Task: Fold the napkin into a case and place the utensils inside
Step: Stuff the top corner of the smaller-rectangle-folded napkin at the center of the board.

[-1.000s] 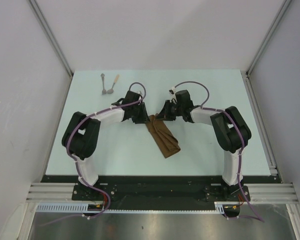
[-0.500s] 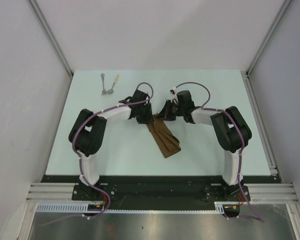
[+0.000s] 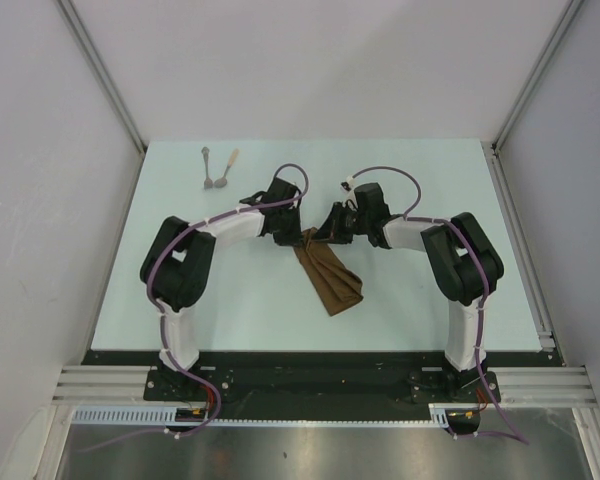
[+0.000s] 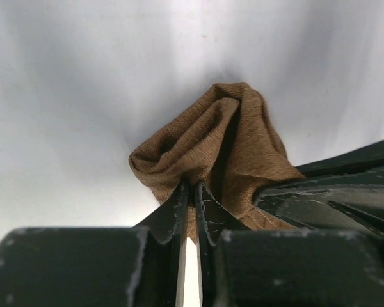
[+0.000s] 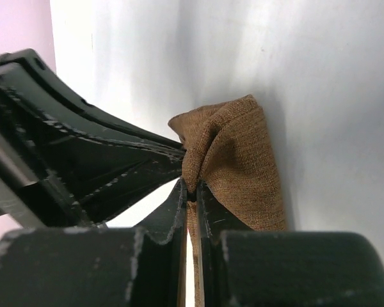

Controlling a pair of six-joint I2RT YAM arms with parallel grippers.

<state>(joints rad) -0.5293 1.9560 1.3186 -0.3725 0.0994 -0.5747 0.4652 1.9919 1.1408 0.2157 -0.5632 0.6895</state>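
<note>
A pale desk (image 3: 180, 300) carries a brown napkin (image 3: 328, 280), folded into a long, narrow strip that lies slanted near the middle, well apart from every edge. Its far end is bunched up where the two arms meet. The left claw (image 4: 191, 192) and the right claw (image 5: 191, 188) are each pinched tight on that crumpled end, just beside one another. The two utensils (image 3: 218, 168) lie side by side outside the cloth, near the desk's far-left corner, well apart from both claws.
</note>
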